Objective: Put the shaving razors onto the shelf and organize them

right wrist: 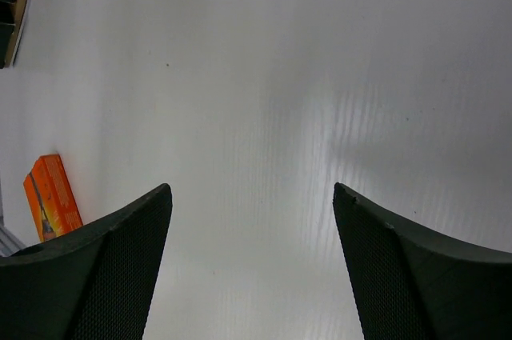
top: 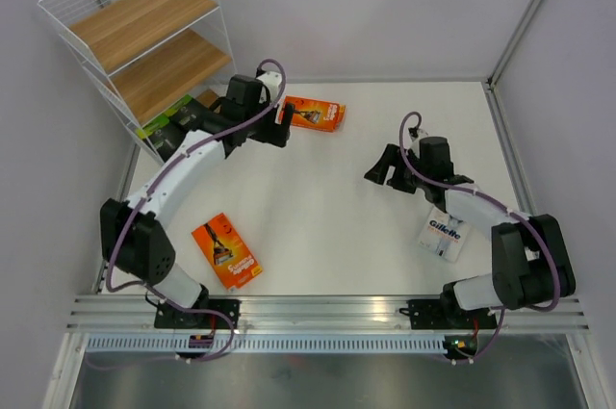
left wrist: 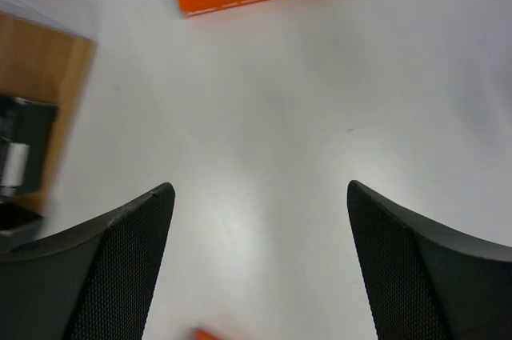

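The shelf [top: 144, 34] stands at the far left corner of the table [top: 327, 197], with two razor packs [top: 166, 124] on its lowest board. A third pack [top: 313, 113] lies on the table to the right of the shelf, with the left hand [top: 281, 127] just beside its left end, and a fourth pack [top: 226, 250] lies near the front left. A fifth pack [top: 444, 233] lies at the right, partly under the right arm, behind which the right hand [top: 383, 170] hangs over bare table.
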Motion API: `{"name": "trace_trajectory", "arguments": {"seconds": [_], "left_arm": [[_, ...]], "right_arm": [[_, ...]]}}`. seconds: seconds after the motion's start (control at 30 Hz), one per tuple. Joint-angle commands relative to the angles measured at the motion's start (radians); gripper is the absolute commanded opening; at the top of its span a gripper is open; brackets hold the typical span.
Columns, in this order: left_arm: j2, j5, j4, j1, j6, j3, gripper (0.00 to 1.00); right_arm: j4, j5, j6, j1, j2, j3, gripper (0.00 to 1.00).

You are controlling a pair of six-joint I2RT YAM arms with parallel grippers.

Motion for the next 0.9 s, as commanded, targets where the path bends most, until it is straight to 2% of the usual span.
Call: {"name": "trace_trajectory", "arguments": {"seconds": [0.0,0.03,0.07,0.13,0.17,0.27,0.37,0.5,0.57,0.67,0.87], "left_arm": [[-0.167,0.008,-0.038,-0.008,-0.545,-0.126,0.93],[-0.213,0.004,-0.018,-0.011,-0.683,-0.181,0.93],[-0.261,-0.010,-0.004,-0.012,-0.742,-0.292,0.94],[-0.412,-0.117,-0.011,-0.008,-0.913,-0.394,1.00],[-0.465,-0.132,-0.011,-0.005,-0.945,-0.489,1.00],[-0.598,-0.192,-0.074,0.024,-1.104,-0.633,1.00],[-0.671,-0.195,-0.141,0.065,-1.232,-0.726,1.00],[-0.741,-0.281,-0.348,0.143,-1.396,-0.793,1.00],[-0.802,-0.355,-0.396,0.159,-1.428,-0.842,1.00],[-0.856,-0.332,-0.413,0.223,-1.445,-0.898,0.99],[-0.892,-0.353,-0.409,0.223,-1.459,-0.935,1.00]], "right_arm": [[-0.045,0.117,-0.089,0.072,-0.078,0.066,0.88],[-0.042,0.114,-0.088,0.104,-0.083,0.069,0.88],[-0.036,0.108,-0.082,0.118,-0.083,0.069,0.88],[-0.019,0.096,-0.069,0.167,-0.080,0.074,0.88],[-0.015,0.099,-0.066,0.187,-0.075,0.076,0.90],[-0.011,0.104,-0.043,0.274,-0.034,0.097,0.91],[0.018,0.108,-0.016,0.383,0.007,0.115,0.90],[0.038,0.116,0.010,0.514,0.076,0.149,0.90],[0.044,0.110,0.013,0.569,0.139,0.172,0.90],[0.085,0.073,0.035,0.623,0.227,0.204,0.90],[0.126,0.061,0.067,0.690,0.328,0.272,0.88]]}}
